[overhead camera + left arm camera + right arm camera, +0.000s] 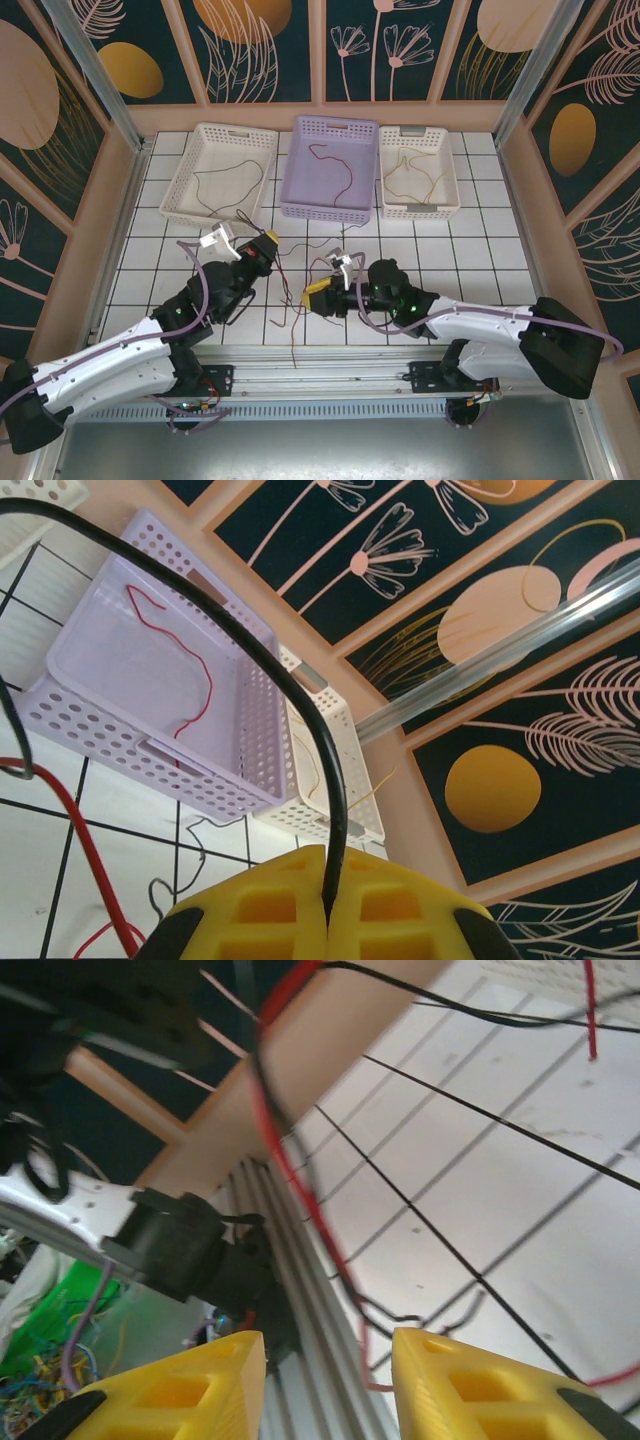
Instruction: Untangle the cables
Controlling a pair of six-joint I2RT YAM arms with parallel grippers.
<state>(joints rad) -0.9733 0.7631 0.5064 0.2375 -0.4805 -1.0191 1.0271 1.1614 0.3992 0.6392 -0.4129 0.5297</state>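
A loose tangle of thin red and black cables [290, 300] lies on the tiled table between my two arms. My left gripper [268, 243] [327, 868] is shut on a black cable [250, 650]. That cable arcs up and away to the left of the yellow fingers. A red cable [85, 840] runs over the tiles below it. My right gripper [318, 293] [328, 1380] stands open just right of the tangle. A blurred red cable [300, 1190] and a black strand hang beyond its fingers, with nothing pinched between them.
Three baskets stand at the back. The white one [180, 190] on the left holds a dark cable, and the lavender one [337, 124] [110, 740] holds a red cable. The white one [452, 175] [310, 810] on the right holds a yellow cable. The metal rail [300, 1300] runs along the near edge.
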